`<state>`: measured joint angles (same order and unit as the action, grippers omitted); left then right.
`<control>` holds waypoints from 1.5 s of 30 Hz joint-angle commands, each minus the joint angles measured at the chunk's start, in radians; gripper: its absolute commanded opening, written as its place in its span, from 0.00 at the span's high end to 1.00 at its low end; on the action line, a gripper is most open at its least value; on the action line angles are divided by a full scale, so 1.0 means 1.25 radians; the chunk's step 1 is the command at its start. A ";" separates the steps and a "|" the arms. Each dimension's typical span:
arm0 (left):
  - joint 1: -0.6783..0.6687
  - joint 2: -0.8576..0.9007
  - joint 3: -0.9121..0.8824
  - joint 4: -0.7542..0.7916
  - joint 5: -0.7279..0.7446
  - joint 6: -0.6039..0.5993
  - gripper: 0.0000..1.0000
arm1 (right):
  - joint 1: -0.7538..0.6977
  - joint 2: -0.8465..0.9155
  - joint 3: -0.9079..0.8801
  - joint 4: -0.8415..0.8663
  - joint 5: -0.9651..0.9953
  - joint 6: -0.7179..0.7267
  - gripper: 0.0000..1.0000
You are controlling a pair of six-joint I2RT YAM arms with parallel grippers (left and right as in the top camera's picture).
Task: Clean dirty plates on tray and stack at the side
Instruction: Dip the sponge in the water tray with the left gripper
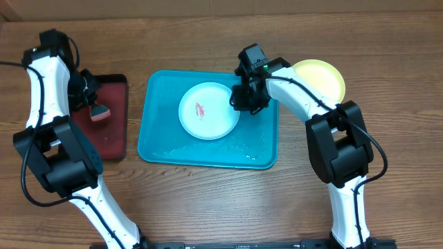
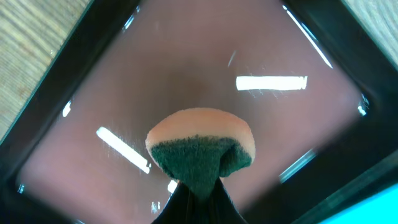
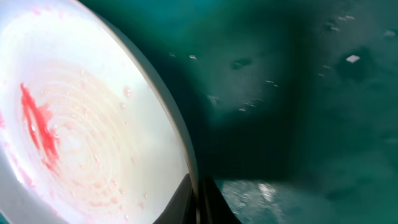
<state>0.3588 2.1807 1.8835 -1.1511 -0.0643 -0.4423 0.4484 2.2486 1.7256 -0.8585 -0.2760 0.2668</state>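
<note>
A white plate with a red smear lies on the turquoise tray. My right gripper is shut on the plate's right rim; in the right wrist view the rim runs down between my fingers, and the red smear shows on the plate. A yellow-green plate lies on the table right of the tray. My left gripper is shut on a sponge, orange with a green scrub face, held over the dark-red tray. The mint plate is not in view.
The dark-red black-rimmed tray sits left of the turquoise tray. Water drops and small crumbs lie on the turquoise tray's floor. Wooden table lies all around.
</note>
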 commanded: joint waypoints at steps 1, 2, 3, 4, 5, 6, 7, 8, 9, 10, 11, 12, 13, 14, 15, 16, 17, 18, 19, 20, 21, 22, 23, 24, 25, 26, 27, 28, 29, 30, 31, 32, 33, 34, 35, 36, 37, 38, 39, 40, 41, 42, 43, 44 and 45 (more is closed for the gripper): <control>0.003 0.009 -0.066 0.049 -0.014 0.018 0.96 | 0.010 -0.011 -0.004 0.017 -0.020 0.025 0.96; 0.004 0.009 -0.077 0.063 -0.017 0.022 0.96 | 0.012 -0.011 -0.004 0.019 -0.020 0.027 0.96; 0.005 0.009 -0.084 0.074 -0.018 0.022 0.96 | 0.013 -0.011 -0.004 0.020 -0.020 0.027 0.96; 0.006 0.009 -0.090 0.086 -0.017 0.022 0.96 | 0.013 -0.011 -0.004 0.020 -0.020 0.027 0.96; 0.008 0.009 -0.090 0.092 -0.018 0.022 0.96 | 0.013 -0.011 -0.004 0.020 -0.020 0.027 0.96; 0.012 0.009 -0.090 0.100 -0.020 0.022 0.96 | 0.013 -0.011 -0.004 0.022 -0.020 0.027 0.96; 0.016 0.009 -0.090 0.104 -0.020 0.022 0.90 | 0.013 -0.011 -0.004 0.022 -0.020 0.027 0.96; 0.018 0.009 -0.090 0.105 -0.020 0.022 0.76 | 0.013 -0.011 -0.004 0.023 -0.020 0.027 0.96; 0.020 0.009 -0.090 0.105 -0.020 0.022 0.60 | 0.013 -0.011 -0.004 0.022 -0.020 0.027 0.96; 0.023 0.009 -0.090 0.105 -0.020 0.022 0.60 | 0.013 -0.011 -0.004 0.022 -0.020 0.027 0.96; 0.026 0.009 -0.090 0.105 -0.020 0.022 0.60 | 0.013 -0.011 -0.004 0.022 -0.020 0.027 0.96; 0.029 0.009 -0.090 0.106 -0.020 0.022 0.60 | 0.013 -0.011 -0.004 0.022 -0.020 0.027 0.96; 0.031 0.009 -0.089 0.105 -0.019 0.022 0.60 | 0.013 -0.011 -0.004 0.022 -0.020 0.027 0.96; 0.033 0.009 -0.089 0.105 -0.019 0.022 0.60 | 0.013 -0.011 -0.004 0.022 -0.020 0.027 0.96; 0.034 0.009 -0.089 0.103 -0.018 0.022 0.60 | 0.013 -0.011 -0.004 0.022 -0.020 0.027 0.96; 0.037 0.009 -0.089 0.099 -0.016 0.022 0.60 | 0.013 -0.011 -0.004 0.022 -0.020 0.027 0.96; 0.038 0.009 -0.089 0.093 -0.016 0.022 0.59 | 0.013 -0.011 -0.004 0.022 -0.020 0.027 0.96; 0.038 0.009 -0.089 0.083 -0.017 0.022 0.58 | 0.013 -0.011 -0.004 0.022 -0.020 0.027 0.96; 0.038 0.009 -0.089 0.070 -0.016 0.022 0.58 | 0.013 -0.011 -0.004 0.022 -0.020 0.027 0.96; 0.038 0.009 -0.089 0.056 -0.016 0.022 0.58 | 0.013 -0.011 -0.004 0.022 -0.020 0.027 0.96; 0.038 0.009 -0.090 0.047 -0.017 0.022 0.56 | 0.013 -0.011 -0.004 0.022 -0.020 0.027 0.96; 0.038 0.009 -0.091 0.041 -0.017 0.022 0.53 | 0.013 -0.011 -0.004 0.022 -0.020 0.027 0.96; 0.038 0.009 -0.092 0.038 -0.017 0.022 0.50 | 0.013 -0.011 -0.004 0.022 -0.020 0.027 0.96; 0.038 0.009 -0.094 0.037 -0.019 0.022 0.48 | 0.013 -0.011 -0.004 0.022 -0.020 0.027 0.96; 0.038 0.009 -0.100 0.039 -0.020 0.022 0.47 | 0.013 -0.011 -0.004 0.022 -0.020 0.027 0.96; 0.038 0.009 -0.107 0.042 -0.019 0.020 0.46 | 0.013 -0.011 -0.004 0.022 -0.020 0.027 0.96; 0.037 0.009 -0.117 0.047 -0.016 0.016 0.47 | 0.013 -0.011 -0.004 0.022 -0.020 0.027 0.96; 0.037 0.009 -0.127 0.055 -0.016 0.010 0.47 | 0.013 -0.011 -0.004 0.022 -0.020 0.027 0.96; 0.037 0.009 -0.141 0.067 -0.015 0.006 0.47 | 0.013 -0.011 -0.004 0.022 -0.020 0.027 0.96; 0.037 0.009 -0.157 0.083 -0.012 0.006 0.47 | 0.013 -0.011 -0.004 0.022 -0.020 0.027 0.96; 0.037 0.009 -0.174 0.103 -0.010 0.006 0.47 | 0.013 -0.011 -0.004 0.022 -0.020 0.027 0.96; 0.037 0.009 -0.191 0.122 -0.010 0.006 0.47 | 0.013 -0.011 -0.004 0.022 -0.020 0.027 0.96; 0.037 0.009 -0.217 0.151 -0.010 0.006 0.49 | 0.013 -0.011 -0.004 0.022 -0.020 0.027 0.96; 0.037 0.009 -0.227 0.164 -0.010 0.006 0.52 | 0.013 -0.011 -0.004 0.022 -0.020 0.027 0.96; 0.037 0.009 -0.233 0.170 -0.011 0.007 0.57 | 0.013 -0.011 -0.004 0.022 -0.020 0.027 0.96; 0.038 0.009 -0.234 0.172 -0.014 0.007 0.61 | 0.013 -0.011 -0.004 0.022 -0.020 0.027 0.96; 0.038 0.009 -0.233 0.173 -0.014 0.007 0.66 | 0.013 -0.011 -0.004 0.022 -0.020 0.027 0.96; 0.038 0.009 -0.229 0.173 -0.013 0.007 0.75 | 0.013 -0.011 -0.004 0.022 -0.020 0.027 0.96; 0.038 0.009 -0.221 0.171 -0.013 0.007 0.85 | 0.013 -0.011 -0.004 0.022 -0.020 0.027 0.96; 0.037 0.009 -0.211 0.165 -0.013 0.007 0.93 | 0.013 -0.011 -0.004 0.022 -0.020 0.027 0.96; 0.038 0.009 -0.197 0.153 -0.013 0.007 0.96 | 0.013 -0.011 -0.004 0.022 -0.020 0.027 0.96; 0.038 0.009 -0.181 0.137 -0.013 0.007 0.96 | 0.013 -0.011 -0.004 0.022 -0.020 0.027 0.96; 0.038 0.009 -0.163 0.119 -0.013 0.007 0.96 | 0.013 -0.011 -0.004 0.021 -0.020 0.027 0.96; 0.038 0.009 -0.141 0.096 -0.012 0.007 0.96 | 0.013 -0.011 -0.004 0.021 -0.020 0.027 0.96; 0.038 0.009 -0.123 0.078 -0.012 0.007 0.96 | 0.013 -0.011 -0.004 0.020 -0.020 0.027 0.96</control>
<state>0.4000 2.1845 1.6520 -1.0069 -0.0635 -0.4278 0.4606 2.2490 1.7256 -0.8379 -0.2848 0.2947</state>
